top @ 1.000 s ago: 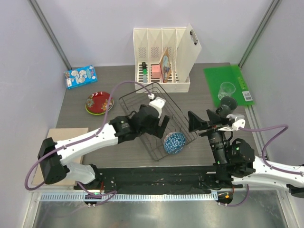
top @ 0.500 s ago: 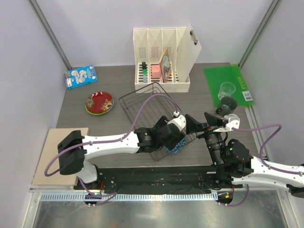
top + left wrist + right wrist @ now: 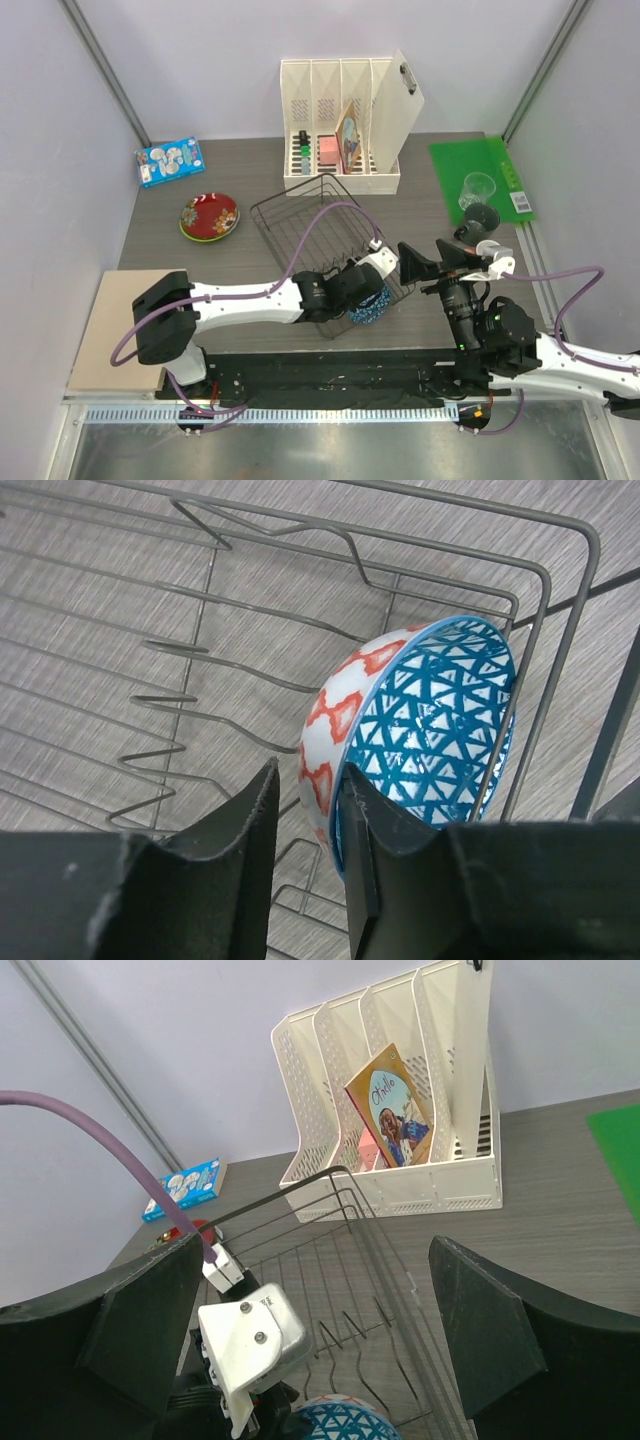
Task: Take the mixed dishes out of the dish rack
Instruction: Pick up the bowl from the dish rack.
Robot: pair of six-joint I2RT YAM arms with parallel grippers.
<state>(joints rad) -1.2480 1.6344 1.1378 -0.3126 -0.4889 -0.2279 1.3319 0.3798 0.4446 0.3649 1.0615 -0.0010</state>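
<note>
My arms are white shells with black joint housings; a purple cable loops off each. My left gripper (image 3: 305,865) has matte black jaws with scuffed, speckled edges. A white bracket with two screws sits on my left wrist. My right gripper (image 3: 300,1335) shows broad black wedge-shaped jaws.

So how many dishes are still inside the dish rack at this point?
1: the blue patterned bowl, on edge in the near right corner of the dish rack, with the left end effector straddling its rim. None seem hidden.

Glossy glazed bowl (image 3: 410,730); thin grey wire rack (image 3: 200,600); matt wood-grain table (image 3: 90,540).
</note>
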